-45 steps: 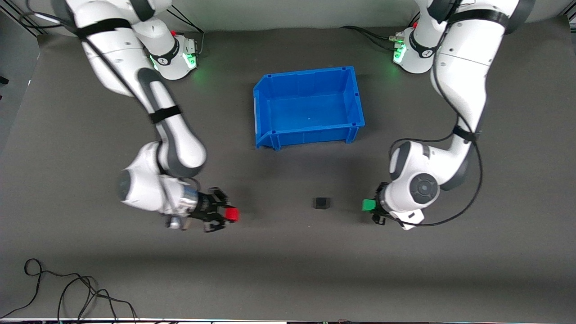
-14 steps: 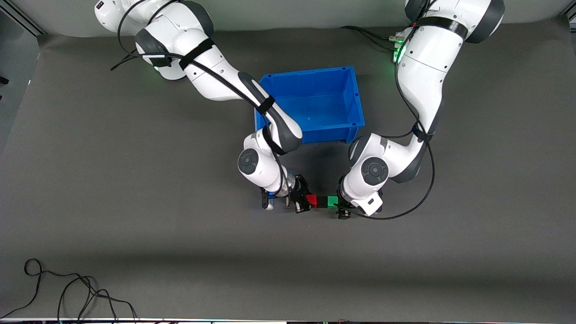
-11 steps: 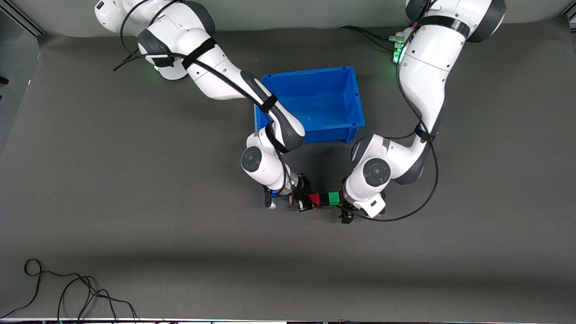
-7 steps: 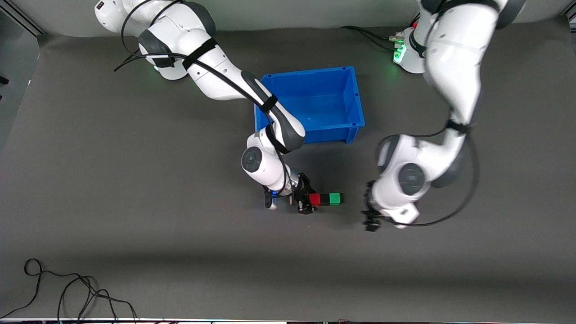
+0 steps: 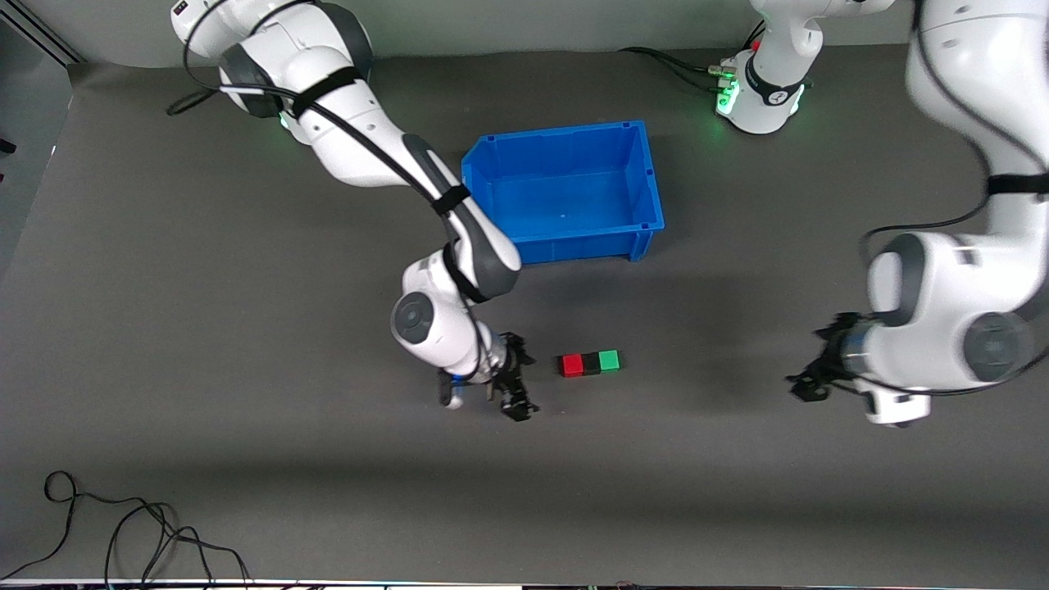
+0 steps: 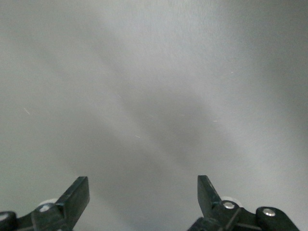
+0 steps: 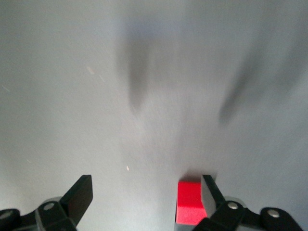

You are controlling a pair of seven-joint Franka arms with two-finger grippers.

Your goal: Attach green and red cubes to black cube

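Observation:
The red cube, black cube and green cube lie in one touching row on the table, with the black cube in the middle. My right gripper is open and empty. It hangs low beside the red end of the row, a short gap away. In the right wrist view the red cube shows by one finger of the open right gripper. My left gripper is open and empty, well off toward the left arm's end of the table. The left wrist view shows the left gripper over bare table.
A blue bin stands empty, farther from the front camera than the cube row. A black cable lies coiled near the front edge at the right arm's end.
Both grippers have let go of their cubes. The left gripper has swung far toward its end of the table. The right gripper has backed off a little. The three-cube row stays put.

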